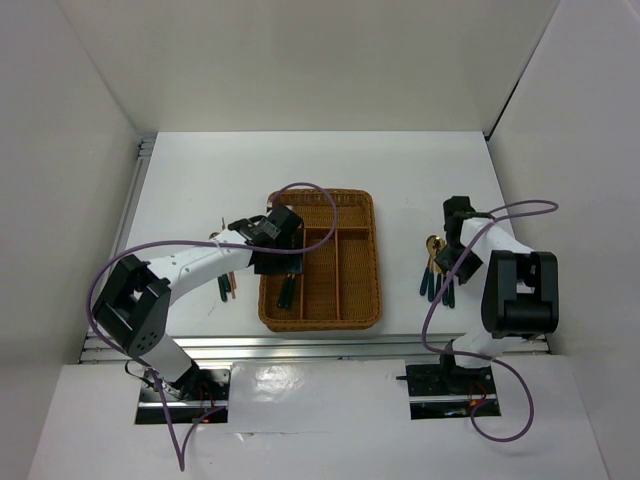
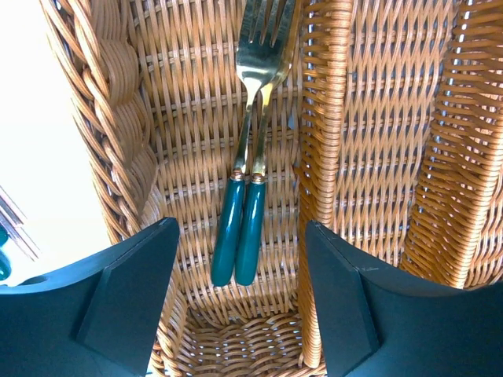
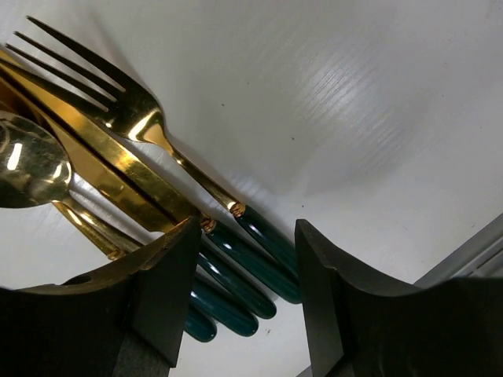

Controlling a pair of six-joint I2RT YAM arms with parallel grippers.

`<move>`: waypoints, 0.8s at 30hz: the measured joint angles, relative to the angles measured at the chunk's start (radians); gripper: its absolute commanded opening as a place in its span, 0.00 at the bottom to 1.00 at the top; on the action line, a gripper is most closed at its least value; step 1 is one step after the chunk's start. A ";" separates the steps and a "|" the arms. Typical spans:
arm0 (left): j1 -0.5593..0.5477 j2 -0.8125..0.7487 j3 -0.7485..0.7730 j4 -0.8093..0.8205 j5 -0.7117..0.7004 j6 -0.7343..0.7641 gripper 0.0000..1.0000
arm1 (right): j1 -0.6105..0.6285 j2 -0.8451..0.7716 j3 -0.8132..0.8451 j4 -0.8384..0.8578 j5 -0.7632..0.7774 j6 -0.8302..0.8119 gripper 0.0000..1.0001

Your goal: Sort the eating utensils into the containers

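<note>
The left gripper (image 2: 240, 236), open and empty, hangs over two forks (image 2: 250, 157) paired in the tray's (image 2: 322, 157) left slot. The right gripper (image 3: 247, 236), jaws apart and holding nothing, straddles the unsorted utensils' (image 3: 141, 149) handles on the table (image 3: 354, 118), seemingly placed to pinch one.

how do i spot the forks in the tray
Find the wicker tray on the white table. In its leftmost long slot, below the left tool, two teal-handled forks lie side by side. They are the only utensils seen inside the tray; the rest lie outside it.
</note>
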 measured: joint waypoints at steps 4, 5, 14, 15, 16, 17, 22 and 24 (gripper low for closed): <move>0.000 0.000 0.001 -0.006 -0.002 0.003 0.80 | 0.000 -0.003 0.016 -0.004 0.012 -0.005 0.59; 0.001 0.000 0.001 -0.006 -0.001 0.003 0.80 | 0.000 -0.003 0.018 -0.004 0.017 -0.007 0.59; 0.033 0.016 0.007 -0.004 0.007 0.027 0.80 | 0.000 0.022 0.027 -0.001 0.026 -0.015 0.51; 0.034 0.019 0.008 -0.003 0.010 0.028 0.80 | 0.000 0.028 0.027 -0.001 0.027 -0.015 0.51; 0.034 0.021 0.008 -0.002 0.011 0.029 0.80 | 0.000 0.034 0.027 0.000 0.027 -0.015 0.51; 0.034 0.023 0.008 -0.002 0.012 0.029 0.80 | 0.000 0.039 0.027 0.000 0.027 -0.015 0.51; 0.034 0.030 0.010 -0.004 0.014 0.030 0.80 | 0.000 0.057 0.027 0.005 0.029 -0.024 0.48; 0.034 0.033 0.013 -0.006 0.016 0.030 0.80 | 0.000 0.071 0.027 0.010 0.027 -0.034 0.44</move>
